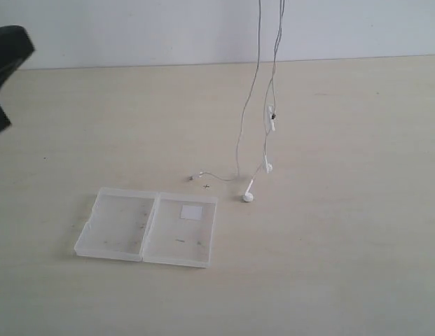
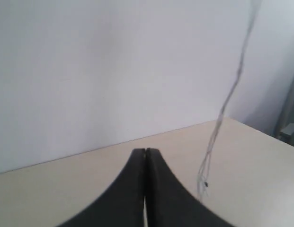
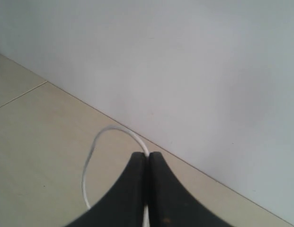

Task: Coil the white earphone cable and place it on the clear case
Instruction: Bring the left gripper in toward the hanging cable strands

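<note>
Cable (image 1: 256,91) clamped in right hand (image 3: 147,156), earbuds (image 1: 248,197) laid on bench (image 1: 343,245) beyond far edge of case (image 1: 119,224), left hand (image 2: 145,151) pressed together, open room rightward

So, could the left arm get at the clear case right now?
Probably yes: only bare table lies between the left arm and the clear case; the white earphone cable hangs beyond it.

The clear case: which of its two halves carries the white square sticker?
The right half in the exterior view, nearer the earbud on the table. The sticker sits near its far edge; the left half has none.
</note>
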